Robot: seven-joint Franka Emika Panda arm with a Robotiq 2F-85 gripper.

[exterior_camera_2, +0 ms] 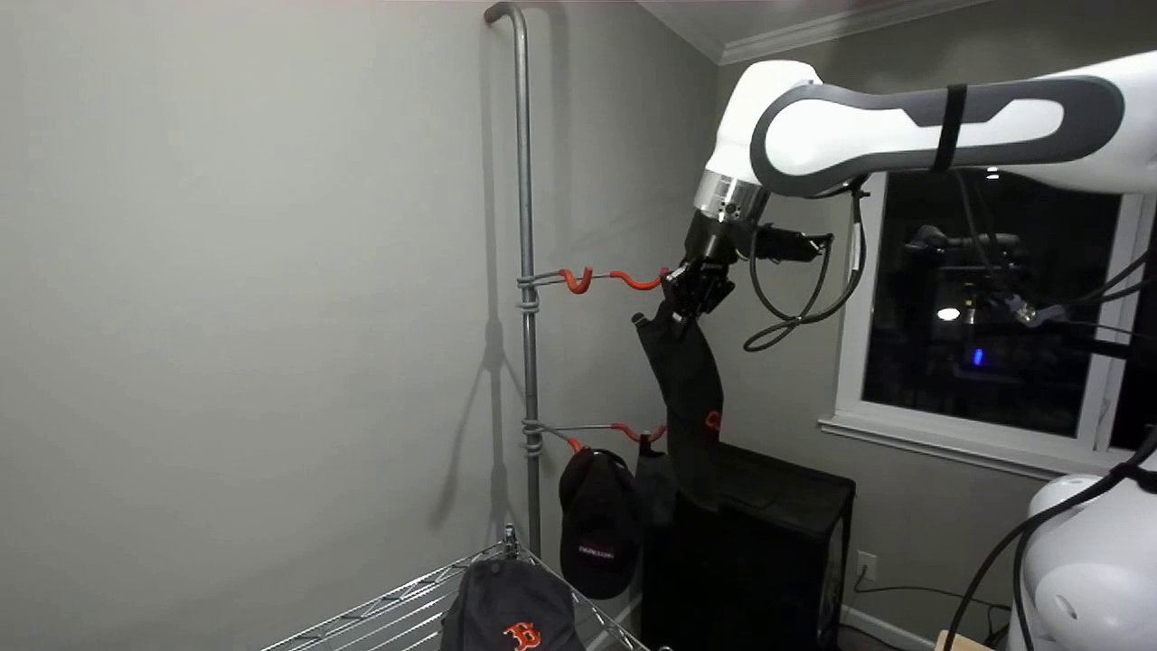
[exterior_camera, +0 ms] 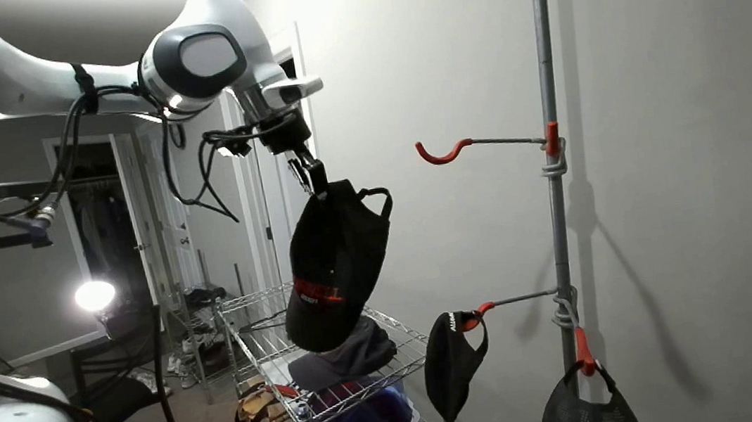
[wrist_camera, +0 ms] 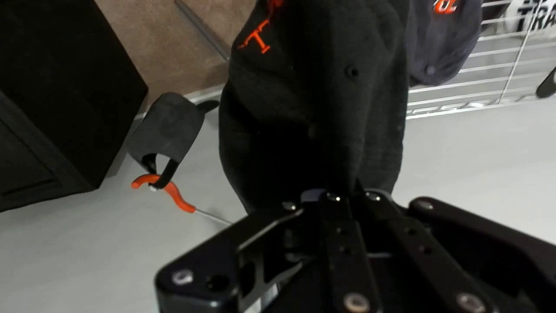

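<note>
Holding black cap (exterior_camera: 353, 256) clamped in gripper (exterior_camera: 316, 185), unhung, apart from upper hook (exterior_camera: 441, 157) at gripper's three o'clock in an exterior view. Counting two hung caps (exterior_camera: 452, 372) toward five o'clock, gray cap (exterior_camera_2: 506, 597) on shelf (exterior_camera_2: 390, 592).

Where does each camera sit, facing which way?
Exterior view: outside the robot, facing metal pole and doorway; arm and hand show.
Exterior view: outside the robot, facing metal pole and window; arm and hand show.
Wrist view: on the wrist, facing down at black baseball cap; fingers show.
Both exterior views share metal pole and wire rack.
</note>
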